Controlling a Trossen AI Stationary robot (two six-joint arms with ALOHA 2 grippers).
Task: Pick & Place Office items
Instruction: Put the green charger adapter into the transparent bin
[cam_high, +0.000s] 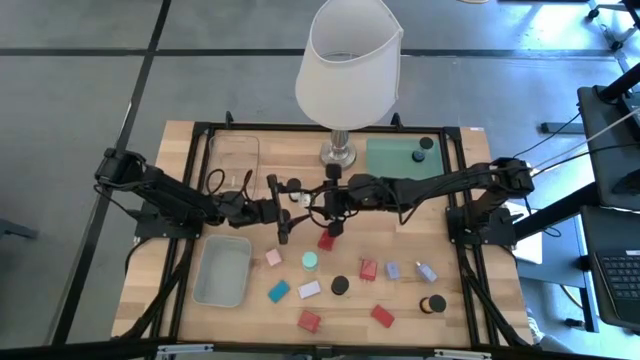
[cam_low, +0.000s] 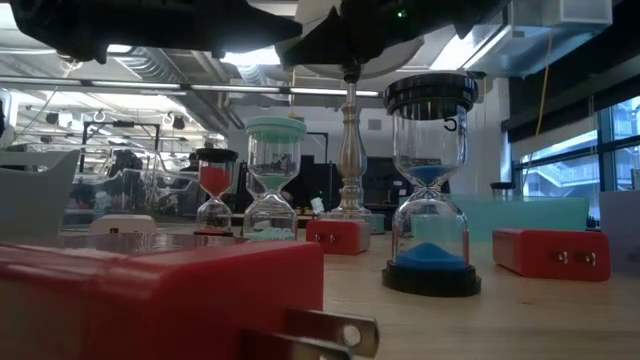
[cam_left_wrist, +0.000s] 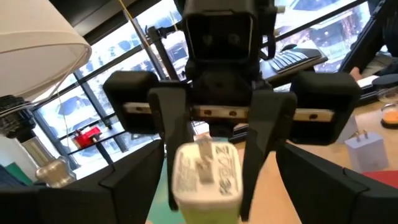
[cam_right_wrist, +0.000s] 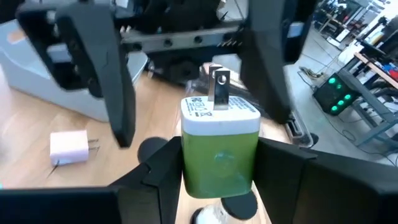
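Note:
The office items are small plug-in chargers and sand timers. One green charger with a white pronged face (cam_right_wrist: 219, 149) hangs in the air over the table's middle (cam_high: 300, 197), in my right gripper (cam_right_wrist: 219, 180). My left gripper (cam_left_wrist: 214, 205) faces it from the table's left, open, one finger on either side of the pronged end without touching. On the near half of the table lie red (cam_high: 369, 268), pink (cam_high: 273, 257), lavender (cam_high: 393, 270) and teal (cam_high: 279, 291) chargers. Black-capped (cam_high: 340, 285) and mint-capped (cam_high: 310, 261) timers stand among them. My right gripper pinches the green body of the charger (cam_right_wrist: 219, 168) between its two fingers (cam_right_wrist: 163, 171), one on each side face. They come level from the table's right. The charger is lifted clear, with its white pronged face (cam_left_wrist: 205, 171) turned toward my left gripper.
A lamp with a white shade (cam_high: 348, 60) stands on its metal base (cam_high: 338, 152) just behind the grippers. A clear tray (cam_high: 233, 160) sits far left, a grey-blue bin (cam_high: 223, 270) near left. A green mat (cam_high: 395, 158) far right carries one black-capped timer (cam_high: 427, 143).

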